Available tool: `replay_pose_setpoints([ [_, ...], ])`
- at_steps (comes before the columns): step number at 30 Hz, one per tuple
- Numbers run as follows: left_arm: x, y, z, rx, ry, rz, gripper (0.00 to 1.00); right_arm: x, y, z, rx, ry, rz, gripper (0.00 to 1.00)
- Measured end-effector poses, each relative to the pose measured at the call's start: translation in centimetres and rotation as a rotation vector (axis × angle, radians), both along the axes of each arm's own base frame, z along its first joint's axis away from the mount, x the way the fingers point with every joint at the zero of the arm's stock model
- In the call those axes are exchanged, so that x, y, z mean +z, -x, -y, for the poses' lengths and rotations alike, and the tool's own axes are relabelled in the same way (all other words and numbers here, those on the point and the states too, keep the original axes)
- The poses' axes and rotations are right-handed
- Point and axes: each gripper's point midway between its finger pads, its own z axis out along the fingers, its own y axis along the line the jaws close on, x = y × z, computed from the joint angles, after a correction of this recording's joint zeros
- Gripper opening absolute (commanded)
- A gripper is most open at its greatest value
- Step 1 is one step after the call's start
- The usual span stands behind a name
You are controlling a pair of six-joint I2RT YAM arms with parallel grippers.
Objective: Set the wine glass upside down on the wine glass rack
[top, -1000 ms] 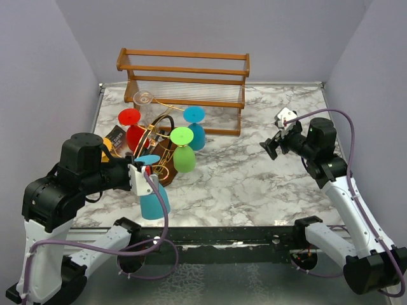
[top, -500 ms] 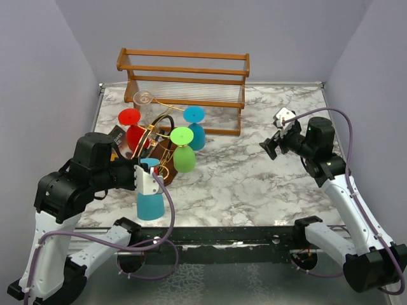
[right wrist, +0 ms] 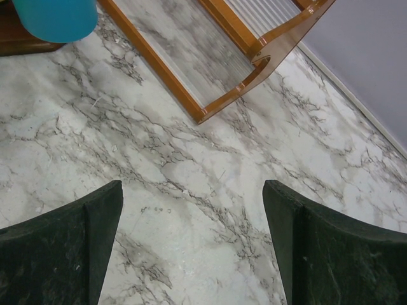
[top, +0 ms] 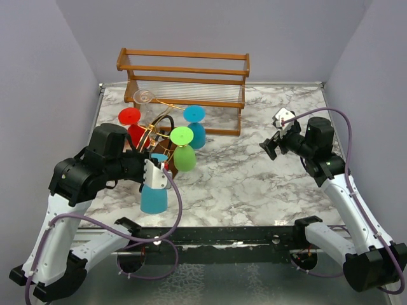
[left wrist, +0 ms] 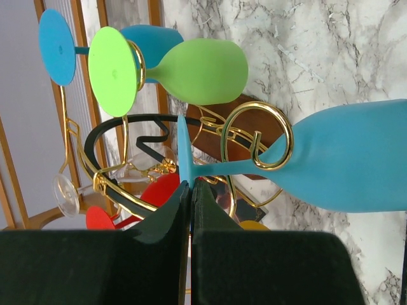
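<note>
Blue wine glass (left wrist: 343,155) stem sits within wine glass rack (left wrist: 270,130) loop.

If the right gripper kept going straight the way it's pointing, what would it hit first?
Most likely the bare marble table, just short of the wooden frame and its bottom rail. The right gripper is open with nothing between its fingers, though depth is hard to judge here.

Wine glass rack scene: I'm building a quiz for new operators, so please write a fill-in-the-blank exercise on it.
1. The left gripper is shut on the foot of a ___ wine glass.
2. The wine glass rack has curled wire loops coloured ___.
3. The right gripper is ___ above the marble table.
Missing words: blue; gold; open.
</note>
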Motion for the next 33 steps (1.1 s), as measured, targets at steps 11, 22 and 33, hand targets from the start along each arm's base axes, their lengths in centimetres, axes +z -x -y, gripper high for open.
replay_pose_setpoints([
  [11, -0.1, 0.0, 1.7, -0.110, 0.010, -0.001, 0.02, -0.1, 0.0, 0.0, 0.001, 0.002, -0.001, 0.91],
  [22, -0.1, 0.9, 3.0, -0.212, 0.031, -0.017, 0.02, -0.1, 0.0, 0.0, 0.001, 0.002, -0.001, 0.91],
  [33, 1.1, 2.2, 3.4, -0.261, 0.070, -0.012, 0.02, -0.3, -0.1, 0.0, 0.004, 0.008, -0.003, 0.91],
])
